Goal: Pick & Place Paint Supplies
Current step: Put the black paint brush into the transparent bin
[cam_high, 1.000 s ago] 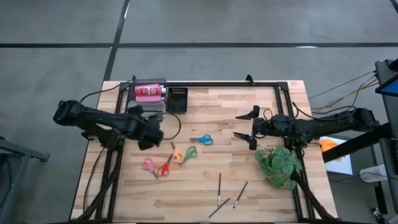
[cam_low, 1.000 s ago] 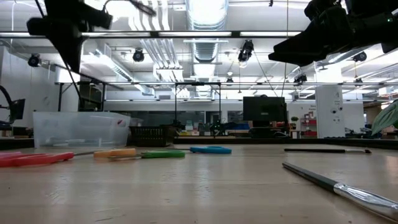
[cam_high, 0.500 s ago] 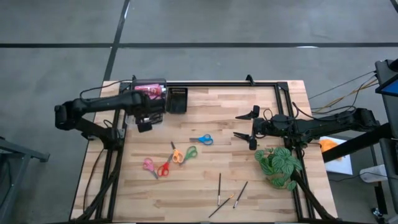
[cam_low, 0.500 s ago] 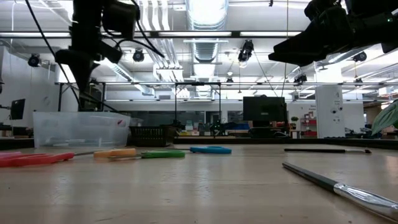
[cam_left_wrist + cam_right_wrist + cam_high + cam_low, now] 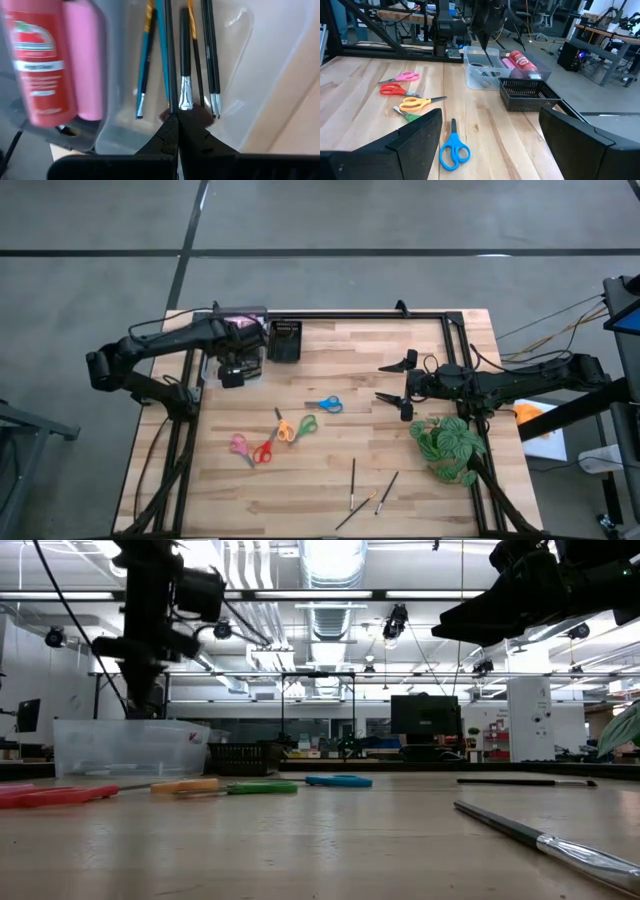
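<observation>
My left gripper [image 5: 232, 372] is shut and points down into the clear tub [image 5: 240, 352] at the table's far left. The tub holds several thin brushes; a pink bottle [image 5: 90, 60] and a red tube [image 5: 42, 60] are in a grey bin beside it. A thin black brush handle [image 5: 168, 60] runs out from my left fingertips. My right gripper [image 5: 393, 380] hovers open over the table's right side, right of the blue scissors [image 5: 323, 404]. The orange [image 5: 284, 430], green [image 5: 305, 424], red [image 5: 265, 451] and pink scissors [image 5: 240, 445] lie flat mid-table. Three brushes [image 5: 352, 480] lie near the near edge. My left gripper pinches one end of the thin black-handled brush [image 5: 171, 111] between its two fingertips, coming from above and pointing down. The handle runs on from the fingertips along the tub's floor among the other brushes. I cannot tell whether it rests on the floor.
A black mesh tray [image 5: 285, 340] stands right of the tub. A green leafy plant [image 5: 448, 446] sits at the right edge, just near-side of my right gripper. A black frame rail [image 5: 350, 315] runs along the far edge. Bare wood lies between scissors and plant.
My left gripper has moved from above the table near the scissors toward the far edge, stopping over the clear tub, and has turned to point down into it.
</observation>
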Robot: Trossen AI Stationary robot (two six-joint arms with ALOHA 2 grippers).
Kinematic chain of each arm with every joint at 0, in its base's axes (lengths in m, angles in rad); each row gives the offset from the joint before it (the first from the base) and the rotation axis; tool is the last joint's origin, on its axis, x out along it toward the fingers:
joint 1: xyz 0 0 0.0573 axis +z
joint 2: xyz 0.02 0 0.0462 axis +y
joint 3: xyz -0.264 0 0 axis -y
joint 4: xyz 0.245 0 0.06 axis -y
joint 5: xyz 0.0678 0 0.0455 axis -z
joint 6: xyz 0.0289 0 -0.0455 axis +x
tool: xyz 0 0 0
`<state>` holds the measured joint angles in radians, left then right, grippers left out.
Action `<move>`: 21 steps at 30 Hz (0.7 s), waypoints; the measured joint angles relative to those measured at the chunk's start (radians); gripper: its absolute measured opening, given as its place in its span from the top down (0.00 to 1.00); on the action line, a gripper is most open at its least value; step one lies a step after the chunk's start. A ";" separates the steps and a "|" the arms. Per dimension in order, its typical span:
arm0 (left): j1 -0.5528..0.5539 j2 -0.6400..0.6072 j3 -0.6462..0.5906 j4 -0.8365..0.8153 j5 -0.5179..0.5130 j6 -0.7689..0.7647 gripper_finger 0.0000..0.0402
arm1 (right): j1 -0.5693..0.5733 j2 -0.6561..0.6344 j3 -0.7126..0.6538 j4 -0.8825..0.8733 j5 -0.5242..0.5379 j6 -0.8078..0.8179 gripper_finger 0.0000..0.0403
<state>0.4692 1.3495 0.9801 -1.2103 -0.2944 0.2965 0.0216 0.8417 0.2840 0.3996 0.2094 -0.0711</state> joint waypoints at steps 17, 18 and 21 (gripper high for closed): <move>0.006 0.001 -0.148 0.144 -0.034 0.071 0.99 | 0.000 0.000 0.000 0.000 0.000 0.000 0.18; 0.006 0.001 -0.148 0.146 -0.034 0.070 0.98 | 0.000 0.000 0.000 0.000 0.000 0.000 0.18; 0.006 0.001 -0.148 0.149 -0.034 0.063 0.94 | 0.000 0.000 0.000 0.000 0.000 0.000 0.18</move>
<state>0.4751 1.3502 0.8322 -1.0611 -0.3279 0.3595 0.0216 0.8413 0.2840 0.3996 0.2092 -0.0715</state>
